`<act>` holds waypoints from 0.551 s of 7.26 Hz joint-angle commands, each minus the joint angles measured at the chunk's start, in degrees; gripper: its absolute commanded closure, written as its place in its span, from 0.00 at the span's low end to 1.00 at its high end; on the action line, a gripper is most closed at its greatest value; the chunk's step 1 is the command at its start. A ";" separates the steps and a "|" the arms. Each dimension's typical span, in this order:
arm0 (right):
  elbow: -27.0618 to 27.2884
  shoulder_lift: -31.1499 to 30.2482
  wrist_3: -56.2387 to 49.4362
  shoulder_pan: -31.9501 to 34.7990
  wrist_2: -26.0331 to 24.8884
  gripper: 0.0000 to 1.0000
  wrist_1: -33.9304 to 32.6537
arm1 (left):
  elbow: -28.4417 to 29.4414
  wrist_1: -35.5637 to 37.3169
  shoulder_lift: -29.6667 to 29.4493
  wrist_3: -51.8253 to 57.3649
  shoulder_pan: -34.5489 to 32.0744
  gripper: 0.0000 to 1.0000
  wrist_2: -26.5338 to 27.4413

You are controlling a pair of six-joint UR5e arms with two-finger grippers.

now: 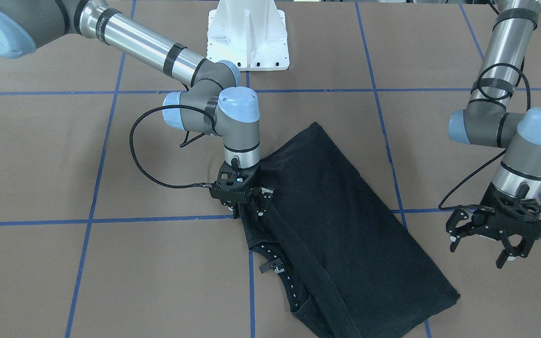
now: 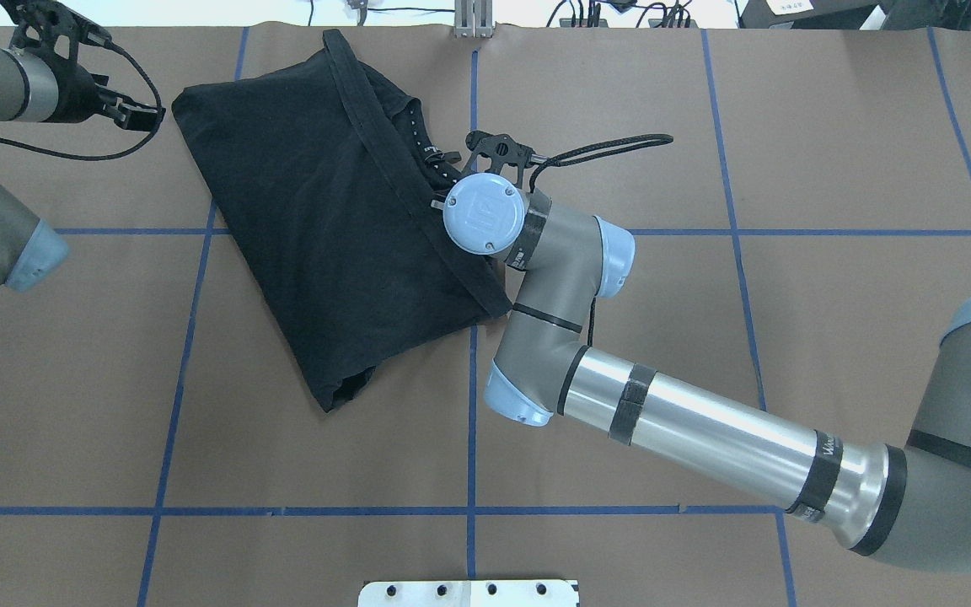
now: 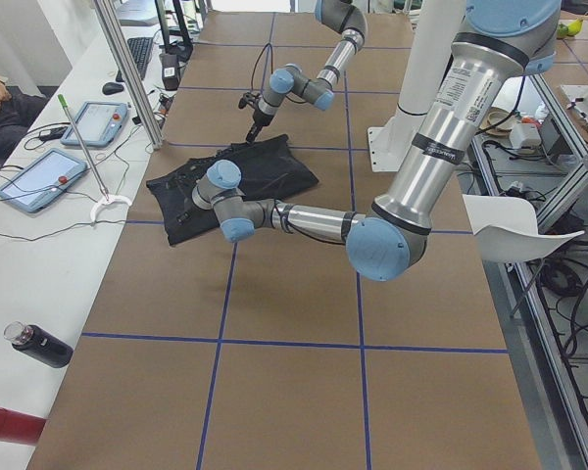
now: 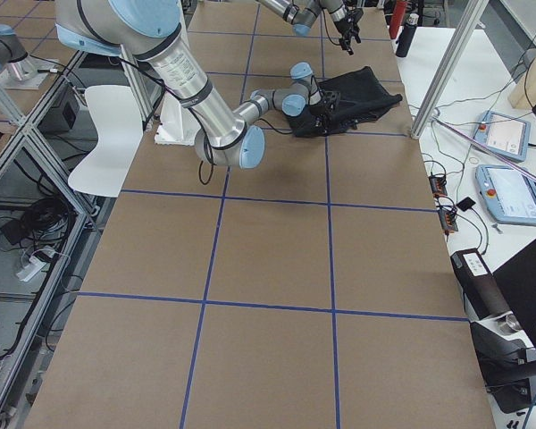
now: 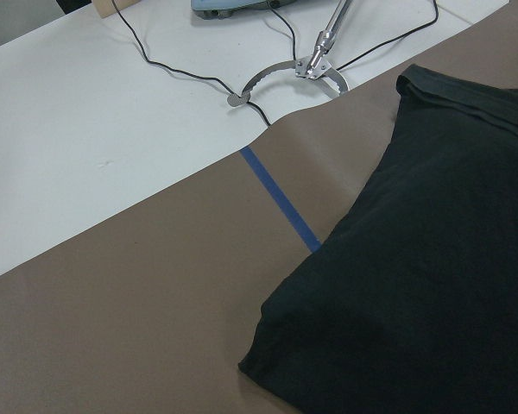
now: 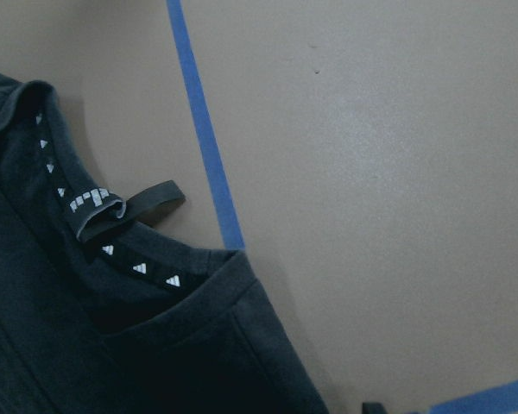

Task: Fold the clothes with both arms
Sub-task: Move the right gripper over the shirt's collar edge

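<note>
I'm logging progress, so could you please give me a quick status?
Left tool open, off the shirt. Right tool down at shirt's edge, grip unclear. Shirt folded over, lying flat. Nothing seen blocking.

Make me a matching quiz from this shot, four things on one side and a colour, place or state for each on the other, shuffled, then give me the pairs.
Things:
1. left gripper
2. right gripper
3. T-shirt
4. pedestal base

Descriptions:
A. white, with a row of bolt holes
B. black, folded over, lying flat
C. open, hovering clear of the shirt
D. down at the shirt's edge

Pairs: 1-C, 2-D, 3-B, 4-A
</note>
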 commanded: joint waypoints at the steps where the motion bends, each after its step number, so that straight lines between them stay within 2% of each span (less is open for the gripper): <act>1: -0.21 -0.11 -0.67 -0.07 -0.13 0.49 -0.02 | 0.00 0.00 0.02 0.00 0.04 0.00 0.00; 3: -0.21 0.07 -0.58 -0.25 -0.22 0.74 -0.02 | 0.00 0.00 0.02 0.00 0.04 0.00 0.00; 4: -0.21 -0.02 -0.58 -0.33 -0.22 0.75 -0.02 | 0.00 0.00 0.02 0.00 0.04 0.00 0.00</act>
